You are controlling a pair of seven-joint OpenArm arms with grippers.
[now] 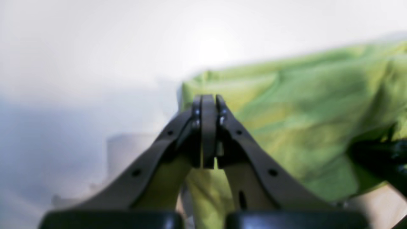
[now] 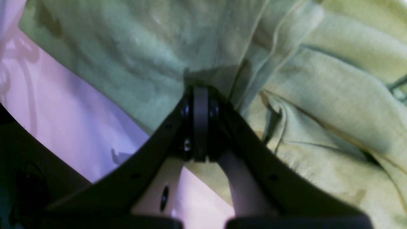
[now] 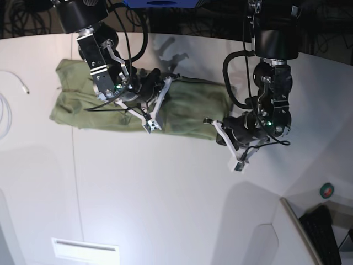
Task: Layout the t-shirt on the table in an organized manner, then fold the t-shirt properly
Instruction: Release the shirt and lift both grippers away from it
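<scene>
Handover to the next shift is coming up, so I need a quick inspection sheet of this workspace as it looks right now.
Surface: white table, thin dark seam line down the left.
Job's things: olive-green t-shirt lying rumpled, spread across the far side.
Clutter: white cable at the left edge; green-and-red round object off the right side.
Grippers: left gripper shut, empty, beside the shirt edge; right gripper shut over the shirt.
Cables: black arm cable.
Surroundings: black object at lower right.

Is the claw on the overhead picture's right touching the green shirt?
Cannot tell. In the left wrist view the shut jaws of the left gripper overlap the t-shirt's blurred edge, but no contact or gap shows; the base view is no clearer.
</scene>
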